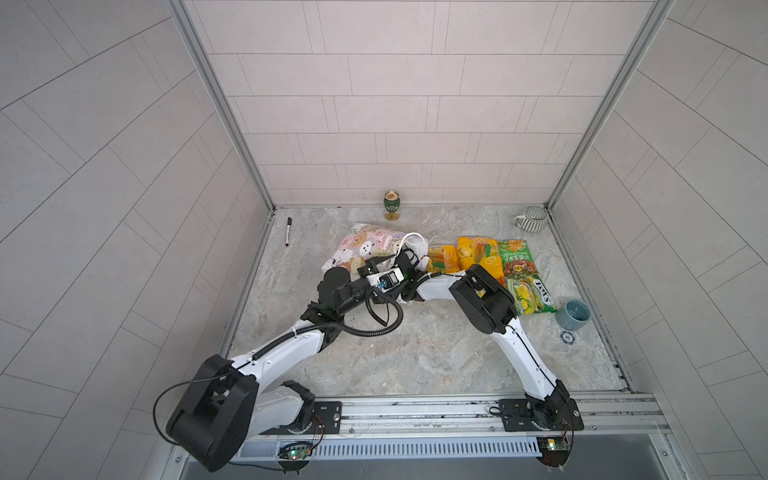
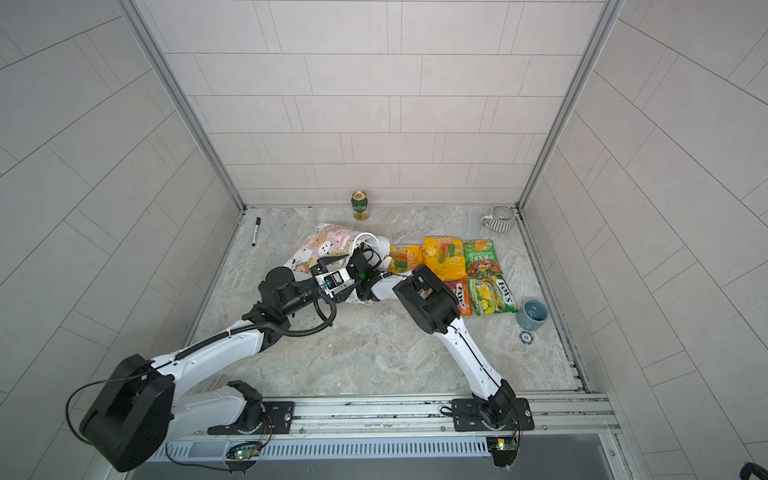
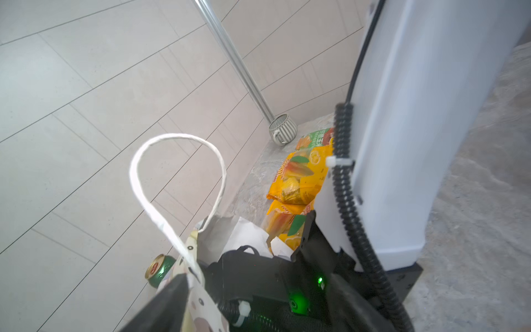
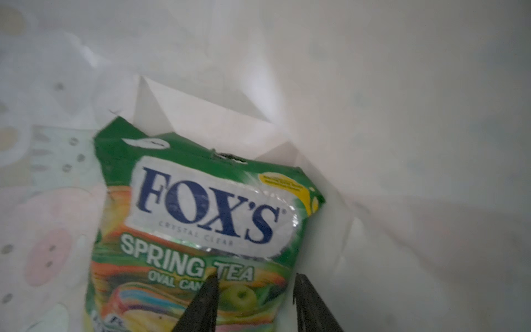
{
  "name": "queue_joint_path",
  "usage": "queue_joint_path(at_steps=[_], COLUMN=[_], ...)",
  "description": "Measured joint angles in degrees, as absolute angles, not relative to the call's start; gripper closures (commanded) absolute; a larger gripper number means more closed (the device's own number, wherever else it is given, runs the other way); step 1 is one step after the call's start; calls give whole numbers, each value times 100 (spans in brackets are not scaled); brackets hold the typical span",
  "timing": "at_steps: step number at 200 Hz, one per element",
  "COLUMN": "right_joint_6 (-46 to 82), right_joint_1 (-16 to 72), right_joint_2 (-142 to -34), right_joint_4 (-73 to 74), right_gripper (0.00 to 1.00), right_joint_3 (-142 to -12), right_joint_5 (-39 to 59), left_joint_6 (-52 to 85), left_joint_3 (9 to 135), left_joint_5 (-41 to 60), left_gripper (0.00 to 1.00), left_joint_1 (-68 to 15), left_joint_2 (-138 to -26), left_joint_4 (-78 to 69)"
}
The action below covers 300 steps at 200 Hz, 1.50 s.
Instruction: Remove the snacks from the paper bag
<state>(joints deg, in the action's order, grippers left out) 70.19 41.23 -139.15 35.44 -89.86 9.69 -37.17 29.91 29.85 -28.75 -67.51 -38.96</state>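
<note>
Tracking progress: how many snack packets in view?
6. Beside the paper bag: small yellow-orange packet, larger yellow-orange packet, green packet, red FOX'S packet, yellow-green FOX'S packet. Inside the bag: FOX'S Spring Tea packet. More may be hidden.

paper bag (image 1: 365, 249) mouth jammed w/ both arms; snacks (image 1: 478, 257) block right; table (image 1: 415, 357) front open

Quick rundown of finishes: the white paper gift bag with pastel cartoon faces (image 1: 365, 249) is matt, creased paper, and its white cord handle (image 3: 134, 175) looks like twisted paper. Inside it, the green FOX'S plastic packet (image 4: 201, 215) is glossy and crinkly. Same shine on the yellow-orange plastic packets (image 1: 473, 257) to the right. Far back, the green-and-gold drink can (image 1: 390, 203) is shiny metal, and the grey striped mug (image 1: 534, 218) looks like glazed, ribbed ceramic. The surface (image 1: 415, 353) is smooth grey marbled stone-look, and the tiled walls (image 1: 395, 104) are matt.
</note>
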Motion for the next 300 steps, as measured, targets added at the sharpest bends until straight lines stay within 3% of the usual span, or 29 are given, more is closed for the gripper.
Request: queue_joint_path(at_steps=[53,90,122,150,184,257,280,291,300], right_joint_6=[7098,7076,7072,7035,6991,6923,6906,6895,6882], right_joint_1=[4101,4101,4095,4091,4071,4069,4069,4062,4056], right_joint_2=[-13915,-13906,-13893,-13861,-13852,-13810,-13810,-13810,-13810], right_joint_4=[3898,3940,3957,3944,3948,4010,4007,4007,4007], right_gripper=[53,49,48,46,46,45,45,45,45], right_joint_3=[-8761,-8722,-8718,-8715,-8715,-8641,-8628,-8626,-8621], right_joint_5=[989,1000,1033,1092,1247,1404,1431,1457,1470], left_joint_6=[-2333,-329,1649,2720,3000,3013,2998,2991,2945], left_joint_3=[3468,4744,4993,4925,4359,4125,4084,4080,4077], left_joint_5=[2880,1223,338,384,598,1693,1918,1973,1977], left_gripper=[0,0,0,0,2,29,45,61,67], left_joint_1=[-2346,-1485,-401,150,185,121,45,19,19], left_joint_2=[-5961,-6324,-7120,-7894,-7966,-8680,-8862,-8873,-8871], left_joint_4=[-3833,-3323,-2515,-1636,-1542,-1931,-2169,-2255,-2285])
